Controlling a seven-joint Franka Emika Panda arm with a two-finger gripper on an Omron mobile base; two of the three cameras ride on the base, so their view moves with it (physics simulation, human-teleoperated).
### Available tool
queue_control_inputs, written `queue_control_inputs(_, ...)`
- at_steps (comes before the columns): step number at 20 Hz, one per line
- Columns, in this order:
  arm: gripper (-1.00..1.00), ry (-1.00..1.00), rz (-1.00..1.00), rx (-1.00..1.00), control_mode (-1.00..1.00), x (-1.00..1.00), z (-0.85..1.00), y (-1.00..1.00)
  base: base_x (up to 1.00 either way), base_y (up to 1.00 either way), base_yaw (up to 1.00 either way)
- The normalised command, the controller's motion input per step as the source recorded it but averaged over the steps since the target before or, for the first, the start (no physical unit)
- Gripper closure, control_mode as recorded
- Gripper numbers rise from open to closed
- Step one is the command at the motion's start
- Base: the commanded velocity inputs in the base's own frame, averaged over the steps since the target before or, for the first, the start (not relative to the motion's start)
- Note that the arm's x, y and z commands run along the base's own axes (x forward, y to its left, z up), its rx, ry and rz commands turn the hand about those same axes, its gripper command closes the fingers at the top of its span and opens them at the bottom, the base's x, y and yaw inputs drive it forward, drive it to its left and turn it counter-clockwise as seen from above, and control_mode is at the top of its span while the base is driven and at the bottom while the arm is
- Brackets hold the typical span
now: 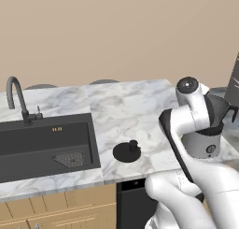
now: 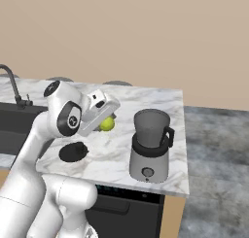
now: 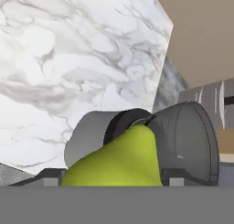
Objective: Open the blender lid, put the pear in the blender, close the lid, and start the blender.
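While the jaws grip the pear [image 2: 107, 124] above bare counter [image 2: 121, 154], blender [image 2: 151, 147] lidless, blender lid [image 1: 127, 151] near front edge.

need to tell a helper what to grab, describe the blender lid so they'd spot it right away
Start at the marble counter, between the dark sink and the blender. Near its front edge lies the blender lid, off the open jar: a flat round black disc with a stubby knob set off-centre.

Glossy white rounded arm links, dark grey joint caps.
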Motion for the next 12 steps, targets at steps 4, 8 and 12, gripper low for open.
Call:
queue_control_inputs(4, 1.0, -0.04, 0.0, -0.01, -1.0, -0.16, 0.75, -0.23, 0.0, 0.0, 0.0)
queue_control_inputs(8, 1.0, -0.02, 0.0, 0.0, -1.0, -0.11, 0.76, -0.37, 0.0, 0.0, 0.0)
queue_control_inputs(12, 1.0, 0.01, 0.0, 0.01, -1.0, -0.01, 0.4, -0.57, 0.0, 0.0, 0.0)
